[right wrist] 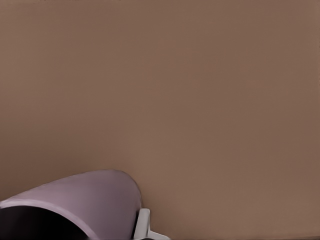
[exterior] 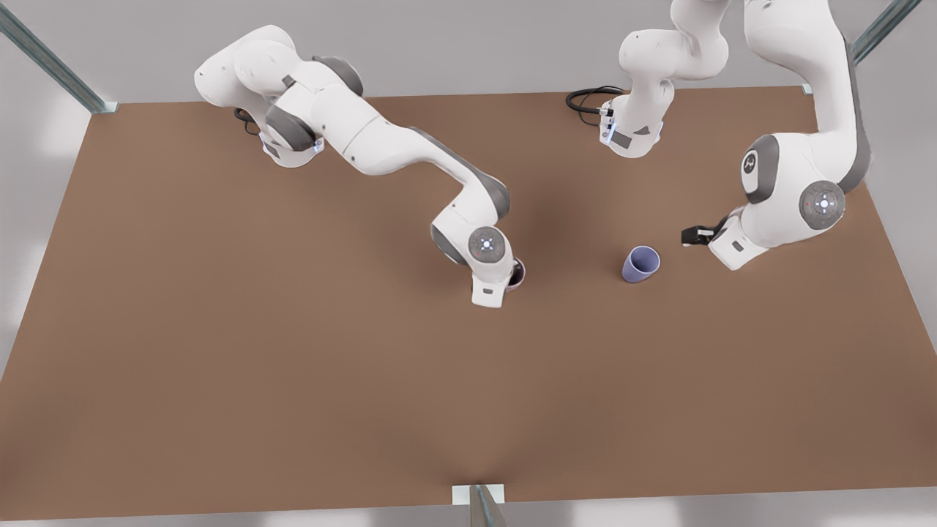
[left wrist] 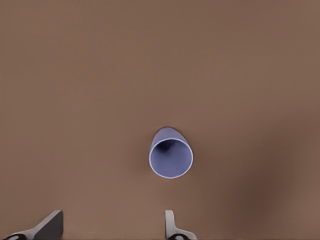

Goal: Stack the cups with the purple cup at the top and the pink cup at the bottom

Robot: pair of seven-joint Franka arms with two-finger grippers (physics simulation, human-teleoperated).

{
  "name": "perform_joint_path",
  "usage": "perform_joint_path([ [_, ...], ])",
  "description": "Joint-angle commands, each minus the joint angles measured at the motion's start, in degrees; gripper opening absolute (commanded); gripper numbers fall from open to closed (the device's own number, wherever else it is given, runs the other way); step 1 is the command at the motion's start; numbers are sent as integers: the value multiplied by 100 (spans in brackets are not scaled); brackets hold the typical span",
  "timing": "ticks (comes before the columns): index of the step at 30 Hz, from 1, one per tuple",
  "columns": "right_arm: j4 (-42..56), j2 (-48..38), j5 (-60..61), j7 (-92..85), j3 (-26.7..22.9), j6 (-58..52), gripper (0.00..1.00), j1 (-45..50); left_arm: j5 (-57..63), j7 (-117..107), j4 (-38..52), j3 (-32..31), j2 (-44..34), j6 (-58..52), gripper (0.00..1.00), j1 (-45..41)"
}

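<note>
The pink cup [exterior: 517, 274] peeks out from under my right gripper [exterior: 505, 284] near the table's middle. In the right wrist view the pink cup [right wrist: 85, 200] looms close with its dark inside showing. One finger [right wrist: 142, 226] lies against its outer wall and the other finger is hidden by the cup. The purple cup [exterior: 640, 264] stands upright on the table toward the front view's right. My left gripper [exterior: 695, 235] hovers just beyond it on that side. In the left wrist view my left gripper [left wrist: 110, 227] is open, apart from the purple cup [left wrist: 170, 159].
The brown table [exterior: 293, 366] stretches wide toward the front view's left and bottom. Metal frame posts [exterior: 479, 505] stand at the table's edges. A black cable [exterior: 585, 99] loops near the far edge behind the arm on the front view's right.
</note>
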Motion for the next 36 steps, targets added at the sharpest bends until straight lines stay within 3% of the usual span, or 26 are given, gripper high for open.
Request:
perform_joint_path([
  [1, 77, 59, -48, 4629, -2, 185, 21, 7, -1, 13, -345, 6, -51, 1564, 100, -28],
  [7, 191, 226, -92, 4629, -28, 167, 21, 7, -36, 21, -1286, -56, 54, 2988, 100, -28],
  [18, 218, 358, -92, 4647, -54, 211, 21, 24, -142, 21, -1919, -82, 256, 3428, 100, -37],
  [20, 218, 366, -92, 4656, -46, 246, 28, 24, -142, 21, -1954, -82, 397, 3428, 100, -37],
  [30, 200, 278, -65, 4673, -54, 71, 37, -11, -142, 39, -2218, -91, 669, 3419, 100, -37],
  [33, 165, 164, -83, 4638, -63, 0, 47, -11, -142, 48, -2271, -91, 740, 3419, 100, -45],
  [34, 147, 68, -83, 4594, -72, -8, 48, -11, -142, 48, -2271, -91, 792, 3419, 93, -45],
  [36, 130, -3, -74, 4577, -90, -8, 49, -11, -300, 57, -2271, -108, 863, 3419, 54, -45],
])
